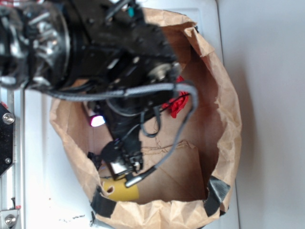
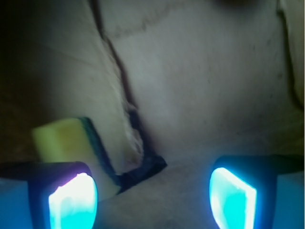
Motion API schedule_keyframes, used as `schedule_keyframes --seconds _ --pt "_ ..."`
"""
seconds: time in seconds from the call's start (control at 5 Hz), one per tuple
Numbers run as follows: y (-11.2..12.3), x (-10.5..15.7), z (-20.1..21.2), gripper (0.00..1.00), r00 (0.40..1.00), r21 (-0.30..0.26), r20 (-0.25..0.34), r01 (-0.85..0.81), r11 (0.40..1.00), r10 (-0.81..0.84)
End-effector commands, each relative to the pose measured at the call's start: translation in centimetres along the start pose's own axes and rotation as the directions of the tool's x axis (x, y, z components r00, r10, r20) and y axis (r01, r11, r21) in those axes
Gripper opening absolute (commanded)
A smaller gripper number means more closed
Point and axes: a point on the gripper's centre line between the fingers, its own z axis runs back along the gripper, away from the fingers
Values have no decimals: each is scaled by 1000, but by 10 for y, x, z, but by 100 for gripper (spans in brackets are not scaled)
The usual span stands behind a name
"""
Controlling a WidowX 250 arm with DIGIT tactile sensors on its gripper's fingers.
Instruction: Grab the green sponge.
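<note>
The green sponge (image 1: 120,190), mostly yellow with a thin dark green layer, lies at the near left corner inside a brown paper bag (image 1: 224,124). In the wrist view the sponge (image 2: 66,140) is at lower left, its green face (image 2: 97,143) on its right side. My gripper (image 1: 125,164) hangs in the bag just above the sponge. In the wrist view the gripper (image 2: 152,200) is open, with glowing pads (image 2: 74,202) far apart. The left pad is just below the sponge; nothing is between the jaws but the bag floor.
A red wrinkly ball (image 1: 176,102) lies at the far right inside the bag, partly behind the arm. The bag walls surround the gripper. Black tape (image 1: 217,193) patches the bag's near corners. A torn paper flap (image 2: 131,129) runs beside the sponge.
</note>
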Motion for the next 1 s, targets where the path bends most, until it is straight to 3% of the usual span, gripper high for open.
schedule_keyframes --seconds 0.0,0.2,0.4,0.6,0.8 --pt "-7 -9 -2 100 998 -1 55 36 999 -36" --pt "7 -51 -5 100 999 -13 23 36 999 -35" --pt "-12 -28 1 100 1000 -47 4 31 998 -31" --pt "-10 -44 9 100 998 -54 -51 21 998 -24" --pt "-13 -39 12 100 998 -70 -53 24 997 -28"
